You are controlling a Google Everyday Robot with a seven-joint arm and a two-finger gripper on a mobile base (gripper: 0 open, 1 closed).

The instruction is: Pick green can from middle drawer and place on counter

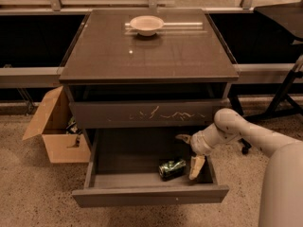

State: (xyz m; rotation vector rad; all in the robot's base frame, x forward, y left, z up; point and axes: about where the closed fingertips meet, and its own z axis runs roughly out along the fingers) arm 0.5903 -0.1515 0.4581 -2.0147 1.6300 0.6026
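The green can point(172, 168) lies on its side inside the open middle drawer point(150, 196), towards the front, just right of centre. My gripper point(189, 152) hangs inside the drawer just to the right of the can, open, with one finger point(196, 167) close beside the can and the other point(182, 137) behind it. It holds nothing. The counter point(151, 56) is the glossy dark brown top above.
A white bowl point(147, 24) stands at the back of the counter. The scratched drawer front point(147, 113) is above the open drawer. An open cardboard box point(54, 129) sits on the floor at the left. A dark stand leg point(284, 93) is at the right.
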